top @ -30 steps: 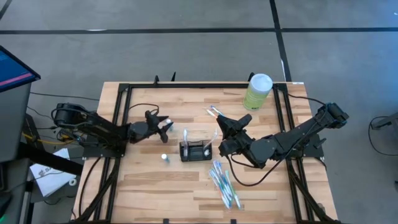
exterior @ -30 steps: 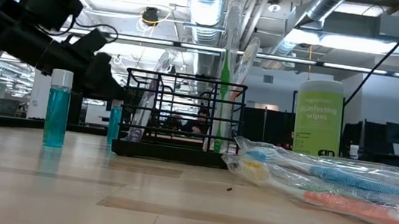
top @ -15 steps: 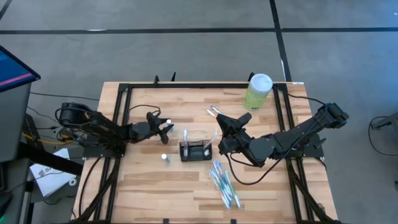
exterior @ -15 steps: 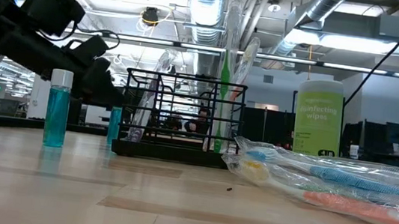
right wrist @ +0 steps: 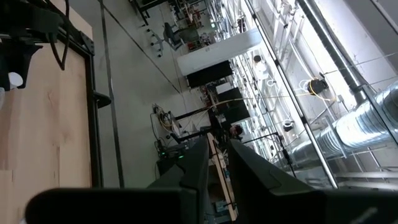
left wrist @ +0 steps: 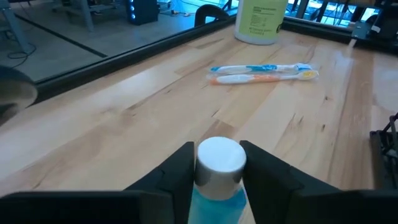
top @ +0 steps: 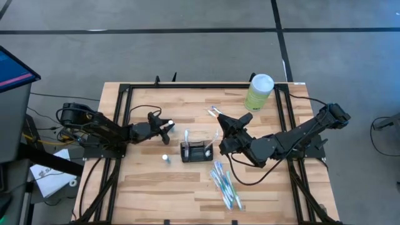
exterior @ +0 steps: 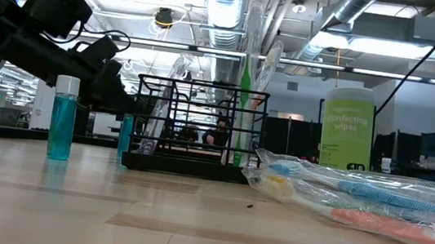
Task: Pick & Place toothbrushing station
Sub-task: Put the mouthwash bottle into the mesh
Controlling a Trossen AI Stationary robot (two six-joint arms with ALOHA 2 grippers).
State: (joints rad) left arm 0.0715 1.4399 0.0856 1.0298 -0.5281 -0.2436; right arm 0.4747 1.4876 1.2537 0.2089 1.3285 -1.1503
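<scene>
Closing since a second ago, left gripper (left wrist: 214, 180) pinches a blue bottle (left wrist: 217, 171) left of centre — right gripper (top: 218, 133), fingers nearly together on nothing — off-centre squeeze could tip it.

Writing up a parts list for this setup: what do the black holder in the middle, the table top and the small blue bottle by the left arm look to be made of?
The black holder: thin metal wire, probably coated matt black; you see through its open grid. The table top: light wood with a smooth finish, showing jointed strips and grain. The small blue bottle: apparently clear plastic filled with blue liquid, under a plain white cap, likely plastic too.
</scene>
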